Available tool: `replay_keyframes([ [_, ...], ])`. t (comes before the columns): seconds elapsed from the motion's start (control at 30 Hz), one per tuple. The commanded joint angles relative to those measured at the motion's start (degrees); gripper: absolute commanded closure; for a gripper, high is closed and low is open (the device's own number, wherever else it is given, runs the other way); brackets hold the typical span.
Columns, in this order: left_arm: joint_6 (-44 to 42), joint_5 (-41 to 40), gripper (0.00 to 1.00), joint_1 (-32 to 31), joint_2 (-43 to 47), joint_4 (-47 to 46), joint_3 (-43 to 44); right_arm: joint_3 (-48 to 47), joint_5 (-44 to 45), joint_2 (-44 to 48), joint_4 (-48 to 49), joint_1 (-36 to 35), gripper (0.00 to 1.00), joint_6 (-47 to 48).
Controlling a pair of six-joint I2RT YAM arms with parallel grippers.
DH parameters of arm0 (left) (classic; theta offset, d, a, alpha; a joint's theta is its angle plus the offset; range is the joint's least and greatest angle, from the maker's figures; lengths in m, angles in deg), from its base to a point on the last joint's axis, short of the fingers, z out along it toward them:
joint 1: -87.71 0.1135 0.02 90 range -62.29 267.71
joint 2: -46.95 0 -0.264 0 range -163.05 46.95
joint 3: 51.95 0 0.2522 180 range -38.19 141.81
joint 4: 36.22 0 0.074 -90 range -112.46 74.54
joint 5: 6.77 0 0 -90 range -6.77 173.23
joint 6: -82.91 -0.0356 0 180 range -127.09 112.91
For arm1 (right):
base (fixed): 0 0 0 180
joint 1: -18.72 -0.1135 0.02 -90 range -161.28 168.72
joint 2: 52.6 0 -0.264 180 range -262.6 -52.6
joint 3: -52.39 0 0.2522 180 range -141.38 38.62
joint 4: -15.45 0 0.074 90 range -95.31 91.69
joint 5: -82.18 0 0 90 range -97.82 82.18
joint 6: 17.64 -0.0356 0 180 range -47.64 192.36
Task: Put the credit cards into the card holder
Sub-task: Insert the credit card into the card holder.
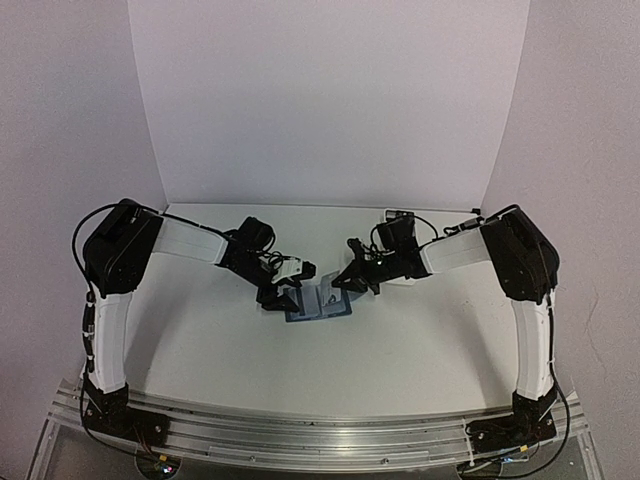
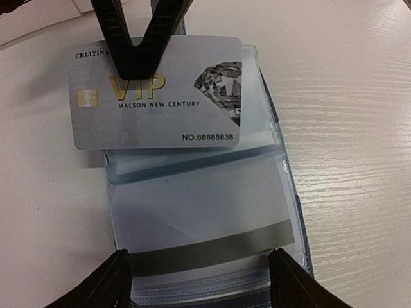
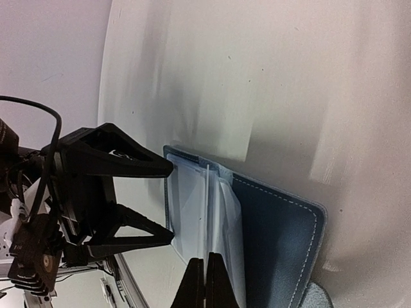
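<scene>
The blue card holder [image 1: 318, 304] lies open at the table's middle, its clear sleeves [image 2: 192, 205] facing up and its blue flap [image 3: 276, 237] to one side. A card with a dark stripe [image 2: 212, 249] sits in a sleeve. My right gripper [image 3: 205, 256] is shut on a silver VIP card [image 2: 160, 96] and holds it over the holder's far end, edge-on in the right wrist view [image 3: 207, 205]. My left gripper [image 2: 199, 253] is open, with one finger on each side of the holder's near end. In the top view, the left gripper [image 1: 285, 296] and the right gripper [image 1: 350, 280] face each other across the holder.
White walls [image 1: 330, 100] close in the back and both sides. A white object's edge [image 2: 38, 9] shows beyond the card in the left wrist view. A small dark item [image 1: 398, 214] sits by the back wall. A metal rail [image 1: 320, 430] runs along the near edge.
</scene>
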Motion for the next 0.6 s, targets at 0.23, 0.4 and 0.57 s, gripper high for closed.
replay_keyframes([
  [0.23, -3.24, -4.94, 0.33, 0.07, -0.67, 3.62, -2.19, -0.48, -3.84, 0.49, 7.25, -0.29, 1.00, -2.05],
  [0.4, -3.52, -5.11, 0.33, 0.18, -0.39, 4.63, -2.70, -1.33, -3.39, -2.01, 7.95, -0.83, 1.00, -2.55],
  [0.57, -3.49, -4.97, 0.33, 0.31, -0.45, 4.96, -2.74, -0.50, -2.31, -2.84, 7.82, -1.34, 1.00, -1.73],
])
